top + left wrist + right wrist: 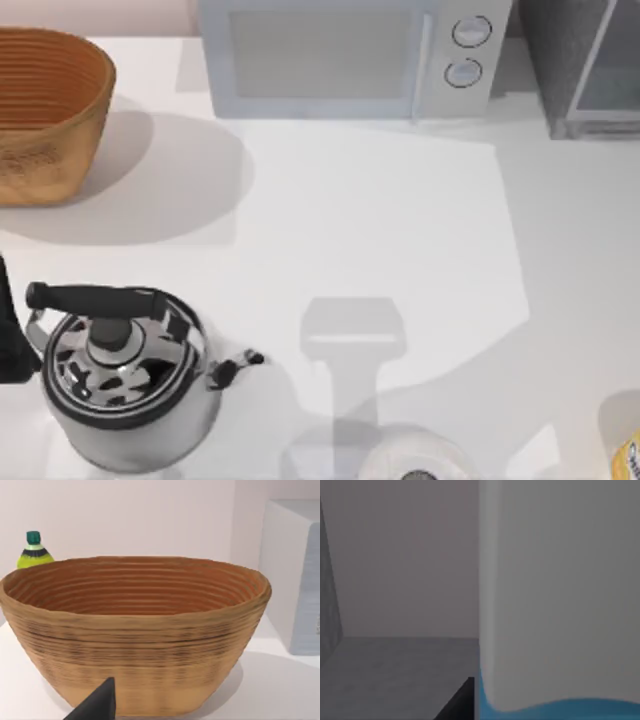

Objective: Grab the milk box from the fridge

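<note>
Standing at the table's (400, 220) far right corner in the top view: fridge (585, 70), dark grey with a silvery frame and a pale panel. Inside it, by the right wrist view: grey floor and walls of the fridge (395, 670) and, very close to the camera, milk box (560, 605), a white face with a blue band along one edge. Just beside that carton, a dark tip of the right gripper (462, 702); impossible to tell whether wide, narrow or clamped on the carton, and impossible to tell whether touching it. Along the back edge to the left of the fridge: pale microwave (350, 60) with two round knobs. At the far left: woven basket (45, 115). Near the front left: steel kettle (125, 375) with a black handle. Parked at the left edge, just beside the kettle: left arm (8, 330). At the front edge, cut off: white roll (415, 462) near the middle and yellow-labelled container (628, 455) in the right corner. From the left wrist: basket (135, 635) up close, a green-capped bottle (33, 552) behind its rim, the microwave's side (295, 575) beyond it, and a dark tip of the left gripper (97, 706) low in front of the basket; likewise impossible to tell how wide.
</note>
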